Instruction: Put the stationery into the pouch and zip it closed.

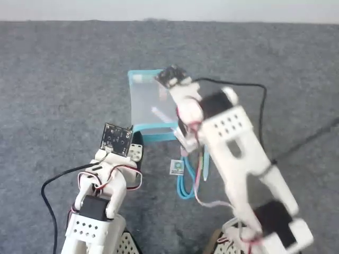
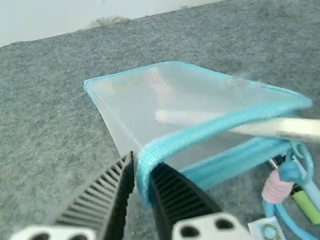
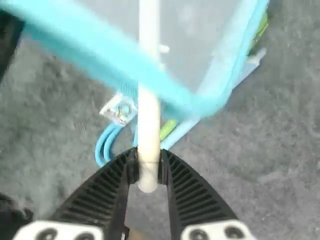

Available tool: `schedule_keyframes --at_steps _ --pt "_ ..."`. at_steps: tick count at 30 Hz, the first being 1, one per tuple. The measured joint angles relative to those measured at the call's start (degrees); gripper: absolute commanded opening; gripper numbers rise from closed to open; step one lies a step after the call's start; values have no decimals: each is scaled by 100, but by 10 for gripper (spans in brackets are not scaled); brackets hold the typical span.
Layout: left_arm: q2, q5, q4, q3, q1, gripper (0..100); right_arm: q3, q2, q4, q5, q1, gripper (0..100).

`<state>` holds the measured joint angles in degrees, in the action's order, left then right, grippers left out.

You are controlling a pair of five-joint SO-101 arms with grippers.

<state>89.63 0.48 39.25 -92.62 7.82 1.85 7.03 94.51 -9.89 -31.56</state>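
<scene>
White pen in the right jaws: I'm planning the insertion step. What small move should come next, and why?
Probably slide the white pen deeper into the pouch before letting go. The right gripper is shut on the pen's rear end, its front lies past the blue zipper edge, and the left gripper pinches that edge, holding the mouth open.

Translucent plastic pouch (image 2: 165, 105), rough carpet (image 2: 45, 115)
</scene>
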Motion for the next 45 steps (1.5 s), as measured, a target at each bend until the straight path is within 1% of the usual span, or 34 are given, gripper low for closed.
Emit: schedule_keyframes --at_steps 2,4,7,11,13,15,17,19,21,26,29,32,37,41,45 --pt "0 0 0 0 0 13 -466 -413 237 18 -105 143" --pt "0 0 0 0 0 13 -809 -571 466 18 -299 191" --pt "0 0 0 0 0 13 -1152 -571 563 18 -677 198" --pt "0 0 0 0 -9 13 -1222 -360 571 18 -1134 198" --pt "0 0 0 0 -9 13 -1222 -123 571 18 -1248 198" --pt "0 0 0 0 -9 13 -1231 105 571 18 -1222 198" --pt "0 0 0 0 -9 13 -1152 299 571 18 -1020 198" --pt "0 0 0 0 -18 13 -853 466 571 9 -695 198" --pt "0 62 -18 0 -211 13 -325 607 492 9 -343 198" --pt "0 527 -158 0 -1134 13 1565 835 -651 18 387 198" --pt "0 563 -158 0 -1213 13 2611 835 -1433 18 422 198" --pt "0 580 -158 0 -1187 13 3297 835 -2066 141 422 198" --pt "0 580 -158 0 -1178 13 3516 774 -2532 615 422 198" --pt "0 580 -158 0 -1178 13 3516 149 -2963 870 431 198" --pt "0 580 -158 0 -1178 13 3516 -308 -3218 958 431 198"
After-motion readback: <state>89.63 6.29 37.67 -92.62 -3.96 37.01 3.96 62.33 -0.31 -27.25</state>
